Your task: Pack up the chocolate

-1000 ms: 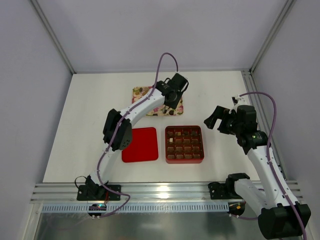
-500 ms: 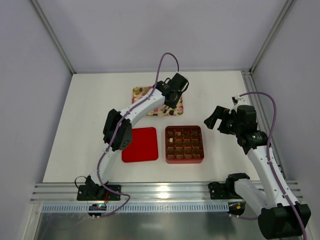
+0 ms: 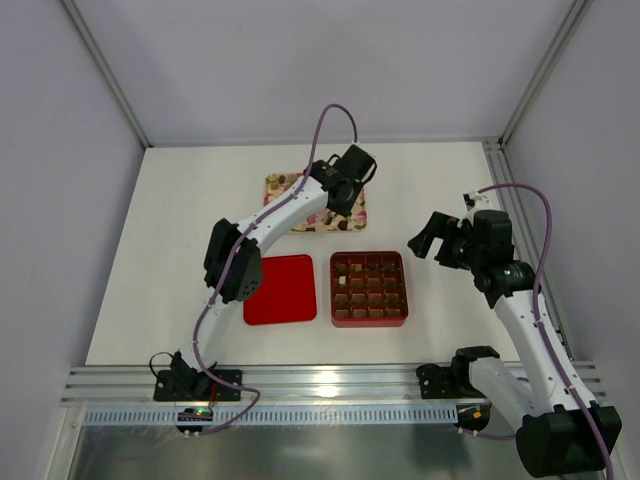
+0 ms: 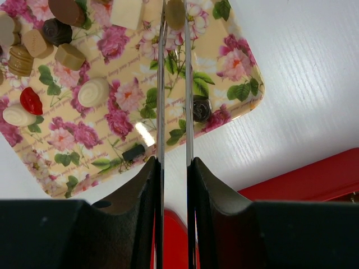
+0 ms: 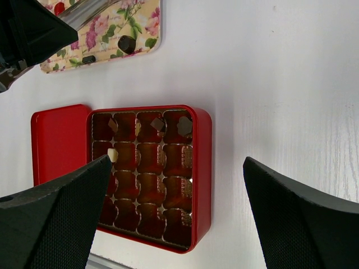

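Several small chocolates (image 4: 56, 33), brown, pale and one red, lie on the pink-and-cream flowered tray (image 4: 129, 95), also seen in the top view (image 3: 345, 222). One dark piece (image 4: 201, 107) sits near the tray's corner. My left gripper (image 4: 174, 7) hangs over the tray (image 3: 338, 200); its thin metal blades are nearly together on a mid-brown chocolate (image 4: 175, 14) at their tips. The red box (image 5: 205, 168) with its brown gridded insert holds a few pieces (image 5: 185, 124) in its far rows. My right gripper (image 5: 174, 213) is wide open and empty above the bare table to the right of the box.
The red lid (image 3: 280, 290) lies flat to the left of the box, touching it in the right wrist view (image 5: 56, 140). A metal rail runs along the table's near edge (image 3: 330, 385). Frame posts stand at the back corners.
My left wrist has risen very slightly over the tray. The right arm has not moved.
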Controlling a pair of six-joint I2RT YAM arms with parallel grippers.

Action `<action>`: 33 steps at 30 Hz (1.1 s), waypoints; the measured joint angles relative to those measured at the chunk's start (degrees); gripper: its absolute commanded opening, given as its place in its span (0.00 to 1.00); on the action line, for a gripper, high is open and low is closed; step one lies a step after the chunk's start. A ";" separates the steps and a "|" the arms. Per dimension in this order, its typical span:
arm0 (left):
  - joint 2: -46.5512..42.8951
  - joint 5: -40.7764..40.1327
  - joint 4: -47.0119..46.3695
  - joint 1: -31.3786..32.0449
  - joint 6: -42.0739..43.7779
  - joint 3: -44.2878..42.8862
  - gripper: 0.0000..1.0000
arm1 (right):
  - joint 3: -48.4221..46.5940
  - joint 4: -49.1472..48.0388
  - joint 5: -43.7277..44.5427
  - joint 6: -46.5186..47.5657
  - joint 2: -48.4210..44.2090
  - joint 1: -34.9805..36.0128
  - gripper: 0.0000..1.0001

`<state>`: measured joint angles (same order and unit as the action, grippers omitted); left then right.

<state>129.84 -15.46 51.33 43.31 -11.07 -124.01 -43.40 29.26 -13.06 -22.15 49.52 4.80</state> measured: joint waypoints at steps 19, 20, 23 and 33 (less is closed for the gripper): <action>-13.00 3.02 3.26 0.09 -2.25 5.57 0.23 | 0.00 -0.07 0.00 -0.02 0.61 0.00 1.00; -14.58 3.30 3.06 0.17 -2.40 7.02 0.23 | 0.00 -0.09 0.00 -0.02 0.72 0.00 1.00; -20.72 4.20 2.82 0.79 -3.37 12.81 0.23 | 0.00 -0.20 -0.02 -0.04 1.01 0.00 1.00; -35.65 5.99 2.05 6.54 -6.23 28.04 0.24 | 0.00 -1.01 0.00 -0.11 1.57 0.00 1.00</action>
<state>94.19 -9.47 53.39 49.84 -17.30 -95.96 -43.40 28.25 -13.06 -22.26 51.09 4.80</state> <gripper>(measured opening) 0.282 0.996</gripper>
